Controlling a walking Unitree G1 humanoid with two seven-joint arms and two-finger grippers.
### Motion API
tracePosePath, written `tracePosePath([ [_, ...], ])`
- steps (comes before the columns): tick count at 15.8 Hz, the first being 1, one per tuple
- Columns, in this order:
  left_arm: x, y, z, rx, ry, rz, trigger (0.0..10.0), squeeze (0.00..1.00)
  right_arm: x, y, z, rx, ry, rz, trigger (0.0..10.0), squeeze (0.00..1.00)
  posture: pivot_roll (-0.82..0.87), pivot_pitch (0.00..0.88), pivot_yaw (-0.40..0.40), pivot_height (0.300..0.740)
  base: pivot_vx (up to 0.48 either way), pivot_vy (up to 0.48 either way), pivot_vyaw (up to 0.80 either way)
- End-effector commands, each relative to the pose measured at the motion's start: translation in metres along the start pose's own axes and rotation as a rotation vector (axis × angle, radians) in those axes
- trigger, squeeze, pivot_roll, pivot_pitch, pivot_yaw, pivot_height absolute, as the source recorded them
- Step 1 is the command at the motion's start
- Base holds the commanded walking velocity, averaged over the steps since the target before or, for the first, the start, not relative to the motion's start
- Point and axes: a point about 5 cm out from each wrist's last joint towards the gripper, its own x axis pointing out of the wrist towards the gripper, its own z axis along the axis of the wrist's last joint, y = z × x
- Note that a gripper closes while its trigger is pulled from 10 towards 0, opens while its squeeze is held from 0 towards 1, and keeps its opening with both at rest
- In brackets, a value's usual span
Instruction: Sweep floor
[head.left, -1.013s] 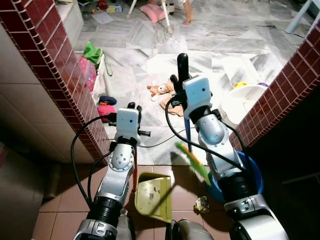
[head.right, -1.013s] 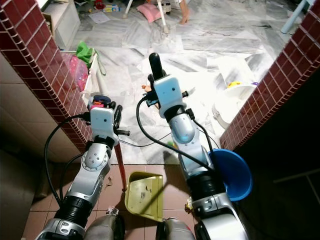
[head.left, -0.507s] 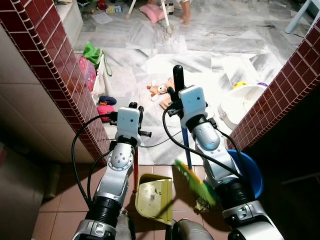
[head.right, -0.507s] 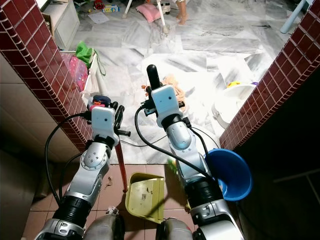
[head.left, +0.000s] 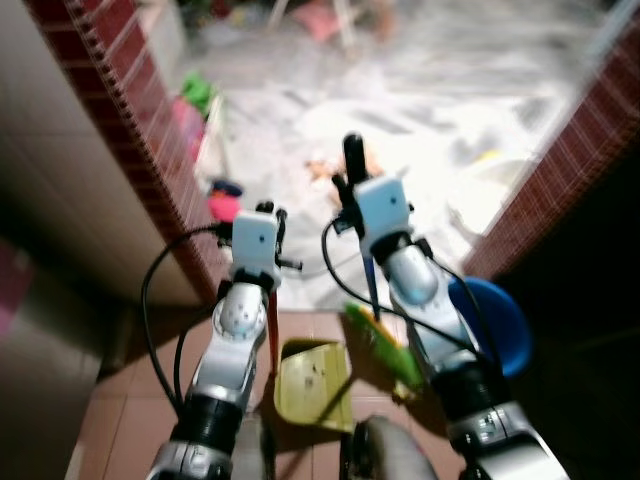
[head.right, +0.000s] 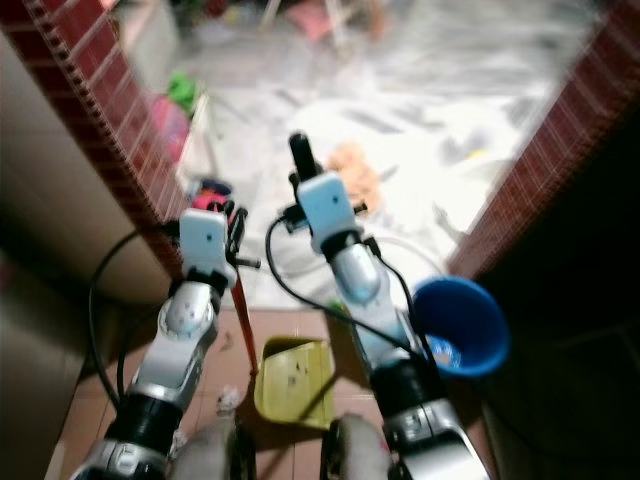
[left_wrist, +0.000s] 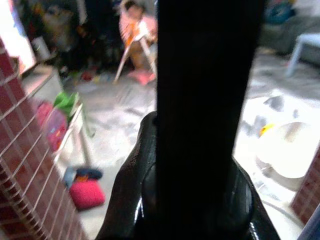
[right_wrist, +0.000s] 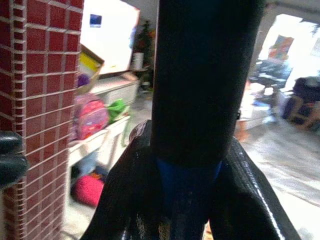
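Observation:
My left gripper (head.left: 266, 214) is shut on the dustpan's thin red pole (head.left: 271, 330). The pole runs down to a yellow-green dustpan (head.left: 312, 382) standing on the brown tiles before my feet. My right gripper (head.left: 351, 188) is shut on the broom's black grip (head.left: 352, 158). Its blue shaft (right_wrist: 186, 186) leads down to green bristles (head.left: 386, 346) just right of the dustpan. In the left wrist view the black pole (left_wrist: 202, 100) stands between the fingers (left_wrist: 135, 185). A small crumpled scrap (head.left: 404, 391) lies by the bristles. Both eye views are blurred.
Red brick walls (head.left: 128, 120) (head.left: 582, 150) flank the opening onto a marble floor (head.left: 430, 90) strewn with toys, bags and a white basin (head.left: 500, 190). A blue basin (head.right: 460, 326) sits close to my right arm. A black cable crosses the threshold.
The green bristles swung down toward the dustpan, then lifted back slightly. The whole picture has shifted and blurred, so the camera is moving. Both grips hold as before.

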Motion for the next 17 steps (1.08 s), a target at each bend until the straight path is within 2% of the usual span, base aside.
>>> tracePosePath([
  [1, -0.006, -0.003, -0.014, 0.005, 0.074, -0.026, 10.0, 0.0, 0.006, -0.001, 0.024, -0.046, -0.122, -0.001, 10.0, 0.0, -0.03, 0.09, -0.01, 0.731, -0.292, 0.0, 0.0],
  [3, -0.006, -0.003, -0.013, 0.005, 0.072, -0.023, 10.0, 0.0, 0.006, -0.002, 0.037, -0.091, -0.208, -0.018, 10.0, 0.0, -0.03, 0.09, -0.01, 0.731, -0.287, 0.0, 0.0],
  [4, -0.006, -0.001, -0.011, 0.008, 0.058, -0.016, 10.0, 0.0, 0.006, 0.0, 0.04, -0.068, -0.225, -0.002, 10.0, 0.0, -0.03, 0.09, -0.01, 0.731, 0.0, 0.0, 0.0],
  [5, -0.005, 0.0, -0.008, 0.027, 0.039, -0.007, 10.0, 0.0, 0.007, 0.002, 0.041, -0.042, -0.226, 0.015, 10.0, 0.0, -0.03, 0.09, -0.01, 0.731, 0.0, 0.0, 0.0],
  [8, -0.001, 0.015, 0.006, 0.102, -0.036, 0.087, 10.0, 0.0, 0.007, 0.003, 0.043, -0.059, -0.245, 0.01, 10.0, 0.0, -0.02, 0.079, -0.015, 0.731, 0.0, 0.0, 0.0],
  [12, 0.002, 0.029, 0.014, 0.118, -0.085, 0.173, 10.0, 0.0, 0.005, 0.007, 0.038, -0.075, -0.24, 0.019, 10.0, 0.0, -0.02, 0.073, -0.016, 0.731, 0.0, 0.0, 0.0],
  [15, 0.006, 0.027, 0.015, 0.115, -0.114, 0.194, 10.0, 0.0, 0.003, 0.01, 0.033, -0.098, -0.222, 0.028, 10.0, 0.0, -0.02, 0.077, -0.014, 0.731, 0.0, 0.0, 0.0],
  [17, 0.009, 0.021, 0.015, 0.075, -0.105, 0.167, 10.0, 0.0, 0.001, 0.01, 0.03, -0.113, -0.211, 0.014, 10.0, 0.0, -0.02, 0.104, -0.008, 0.731, 0.0, 0.0, 0.0],
])
